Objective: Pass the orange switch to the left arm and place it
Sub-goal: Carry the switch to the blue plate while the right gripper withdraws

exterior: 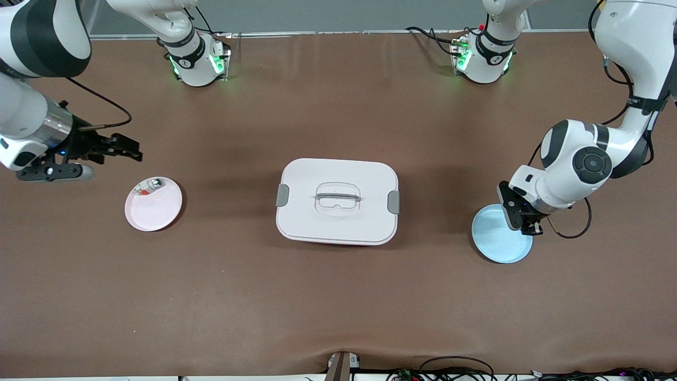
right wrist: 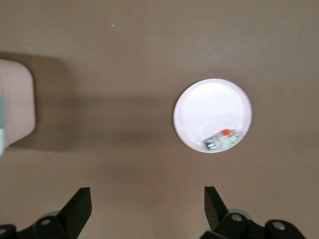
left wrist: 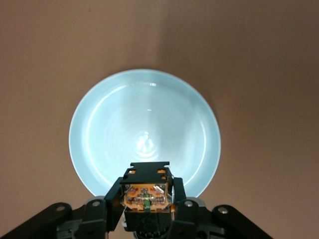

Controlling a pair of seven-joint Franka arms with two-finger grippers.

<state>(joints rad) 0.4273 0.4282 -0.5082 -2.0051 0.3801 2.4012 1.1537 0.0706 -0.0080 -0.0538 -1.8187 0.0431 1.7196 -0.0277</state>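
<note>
The orange switch (left wrist: 147, 193), a tiny black block with an orange centre, sits between the black fingers (left wrist: 112, 195) of my left gripper (exterior: 529, 227), which is shut on it. That gripper hangs low over the edge of the round blue plate (exterior: 494, 244) at the left arm's end of the table; in the front view the switch is hidden by the hand. My right gripper (exterior: 129, 148) is open and holds nothing, up over bare table beside the pink plate (exterior: 156, 211). The white lidded box (exterior: 337, 201) stands mid-table between the two plates.
A small clear part with green and red bits (exterior: 151, 186) lies on the pink plate (right wrist: 199, 107), also seen as the clear part (right wrist: 219, 141) in the right wrist view. The box's corner (right wrist: 15, 107) shows there too. Both arm bases stand along the table's back edge.
</note>
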